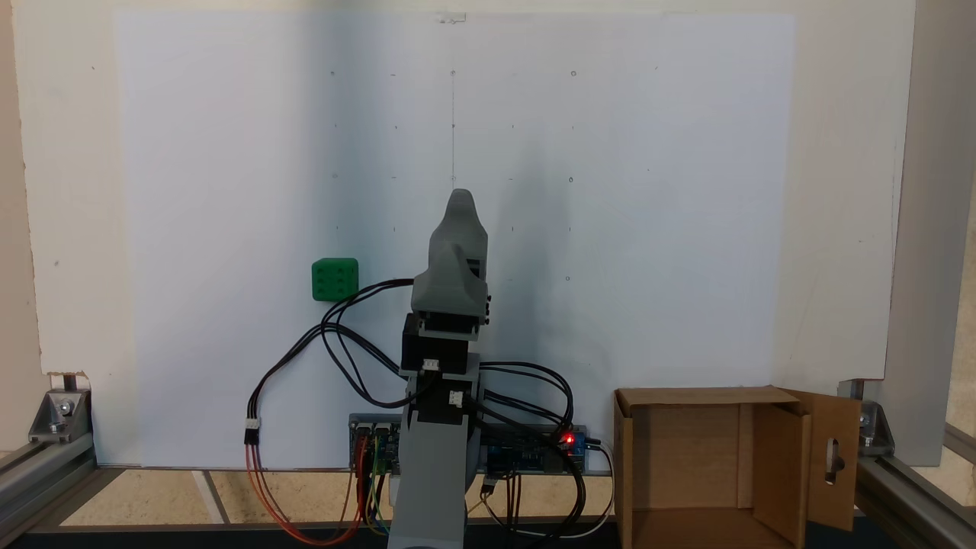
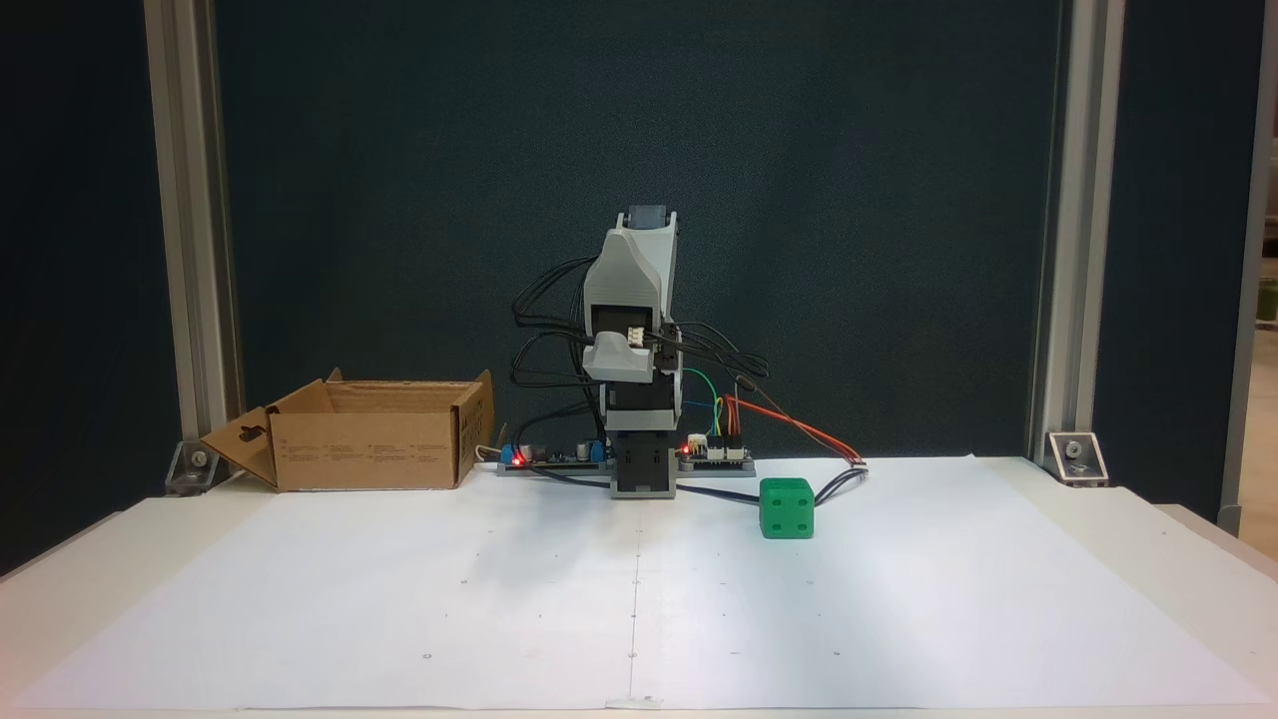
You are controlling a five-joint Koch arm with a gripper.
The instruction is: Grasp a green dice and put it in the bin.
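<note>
In a fixed view from above and behind the arm, a large sheet of smooth white paper (image 1: 229, 191) covers the table, marked with a faint grid of small dots. The green dice (image 1: 335, 279) sits on the paper, left of the arm and apart from it: a small bright cube with rounded edges, matte like moulded plastic, with recessed pips of the same green; the face toward this camera appears to carry 6. The arm is folded up, and its grey plastic gripper (image 1: 460, 200) ends in 1 rounded, tapered tip pointing away from the camera; the jaws line up one behind the other, so I cannot tell whether they are spread or pressed together. Black cables (image 1: 343, 335) loop out to the left, passing close beside the dice. The bin (image 1: 785, 457) stands at the lower right, a brown corrugated cardboard box, open on top, with a side flap folded out showing a slot-shaped cutout.

In another fixed view, facing the arm from the front, the green dice (image 2: 787, 507) rests on the paper just right of the arm's base (image 2: 641, 469), showing a face with 4 pips. The gripper (image 2: 621, 361) is tucked down against the folded arm; its state cannot be told here either. The bin (image 2: 374, 449) is at the left, well apart from the dice, with printed text on its front wall. Aluminium posts (image 2: 190, 230) frame a dark backdrop.
</note>
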